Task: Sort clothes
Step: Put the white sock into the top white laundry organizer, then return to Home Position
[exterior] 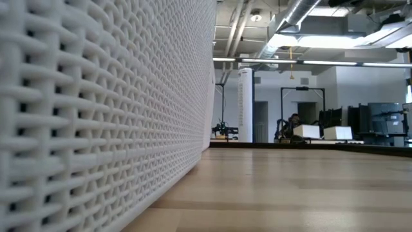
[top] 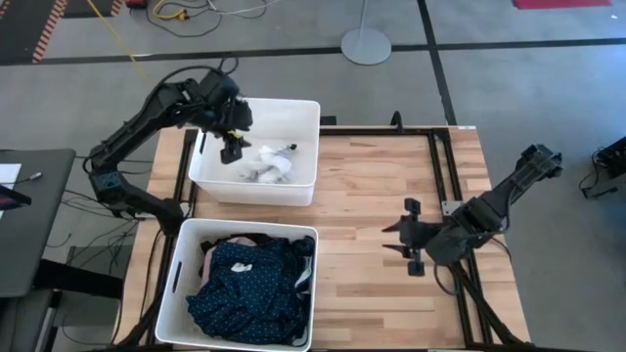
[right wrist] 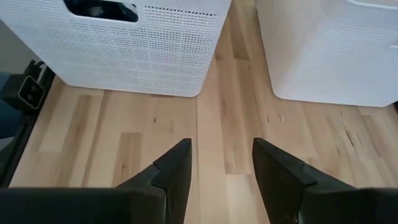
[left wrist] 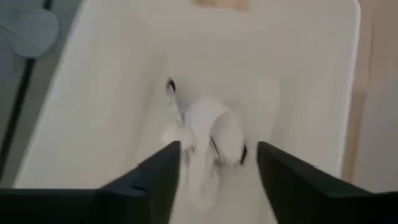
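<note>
The left gripper (top: 232, 147) hangs over the far white bin (top: 293, 114), near that bin's left wall; its two dark fingers (left wrist: 163, 177) stand apart and nothing is between them. Under it, on the floor of this bin, lie the small white socks (top: 271, 164), bunched together, a little toward the bin's middle; in the left wrist view the socks (left wrist: 214, 134) show just beyond the open fingertips, not touching them.

The near white bin (top: 176, 279) stands at the table's near-left corner; it holds the navy dotted piece (top: 249, 288), which fills most of it; a black piece (top: 227, 246) and a bit of pale cloth show at the far edge of the heap.

The right gripper (top: 412, 238) waits high over the wooden table (top: 372, 196), near its right edge, well apart from both bins; its fingers (right wrist: 177, 168) are parted and hold nothing, with only bare wood between them.
</note>
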Tool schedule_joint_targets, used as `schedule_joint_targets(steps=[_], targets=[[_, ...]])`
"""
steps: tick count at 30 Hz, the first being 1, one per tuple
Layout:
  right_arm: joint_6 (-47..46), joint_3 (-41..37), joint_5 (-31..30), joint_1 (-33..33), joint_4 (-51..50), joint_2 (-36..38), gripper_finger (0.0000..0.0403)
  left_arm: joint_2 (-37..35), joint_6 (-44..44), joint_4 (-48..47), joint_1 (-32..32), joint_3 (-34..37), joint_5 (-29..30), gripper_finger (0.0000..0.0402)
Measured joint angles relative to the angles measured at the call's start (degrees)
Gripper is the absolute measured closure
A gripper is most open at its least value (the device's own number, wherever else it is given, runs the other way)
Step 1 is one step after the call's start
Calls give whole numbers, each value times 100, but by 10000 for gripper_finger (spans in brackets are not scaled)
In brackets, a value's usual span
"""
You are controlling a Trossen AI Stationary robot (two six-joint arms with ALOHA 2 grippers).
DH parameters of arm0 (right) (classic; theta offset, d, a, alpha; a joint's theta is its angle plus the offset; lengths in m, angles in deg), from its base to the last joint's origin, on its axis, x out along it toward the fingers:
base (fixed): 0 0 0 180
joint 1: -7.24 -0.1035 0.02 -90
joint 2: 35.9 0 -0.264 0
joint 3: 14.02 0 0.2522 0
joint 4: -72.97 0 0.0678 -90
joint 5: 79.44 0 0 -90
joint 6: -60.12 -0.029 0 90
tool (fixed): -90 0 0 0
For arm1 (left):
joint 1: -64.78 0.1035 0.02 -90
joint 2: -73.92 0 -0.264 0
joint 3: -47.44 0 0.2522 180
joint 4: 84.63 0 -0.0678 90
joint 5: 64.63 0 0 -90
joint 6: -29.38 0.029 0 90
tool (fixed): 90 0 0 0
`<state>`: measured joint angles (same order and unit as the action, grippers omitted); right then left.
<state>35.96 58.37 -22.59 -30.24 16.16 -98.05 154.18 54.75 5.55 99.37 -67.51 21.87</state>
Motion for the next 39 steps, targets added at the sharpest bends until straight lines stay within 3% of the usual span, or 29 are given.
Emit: schedule_joint_targets(steps=[3,6,13,23,31,39], targets=[[24,0,2,-46,-7,35,220,-40,-23,-341,-34,2,-5,153],[24,0,0,-85,-7,159,220,-209,-135,-454,-149,2,-10,135],[56,0,-111,-295,-11,500,221,-1137,-334,-30,-613,4,-2,145],[445,0,-753,-826,-24,1083,221,-2770,-824,877,-1558,190,-9,151],[748,0,-1288,-1129,-22,1508,221,-4112,-1111,1116,-1696,1340,-6,151],[1058,0,-1976,-1569,-24,1945,221,-5787,-1138,2477,-1696,3130,-99,151]])
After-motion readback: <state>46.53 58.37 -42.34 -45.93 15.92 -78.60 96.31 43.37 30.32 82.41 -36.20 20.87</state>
